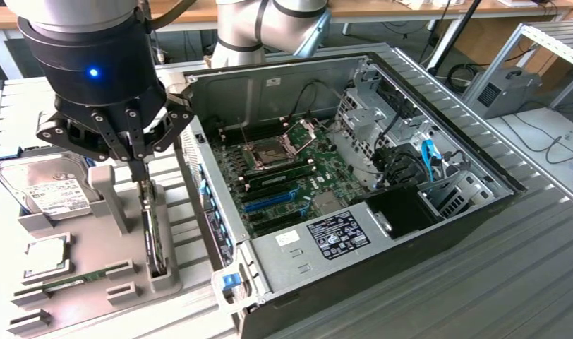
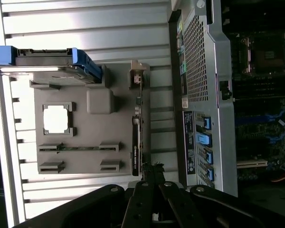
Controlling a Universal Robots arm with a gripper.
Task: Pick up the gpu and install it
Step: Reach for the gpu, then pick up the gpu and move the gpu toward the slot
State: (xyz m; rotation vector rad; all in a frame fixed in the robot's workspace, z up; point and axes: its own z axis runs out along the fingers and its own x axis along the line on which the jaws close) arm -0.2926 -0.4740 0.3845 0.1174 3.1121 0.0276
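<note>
Grey holder tray point(image 1: 89, 282) lying left of PC case point(image 1: 296, 247), ext. view. Gripper point(image 1: 139, 176) hanging over tray's case-side slot; closed. gpu point(image 1: 153, 236) standing on edge in that slot, just beside case.

Pincer point(image 1: 137, 173) close above the gpu point(image 1: 153, 236), upright in its grey holder point(image 1: 108, 261) beside the open computer case point(image 1: 456, 212)
</note>
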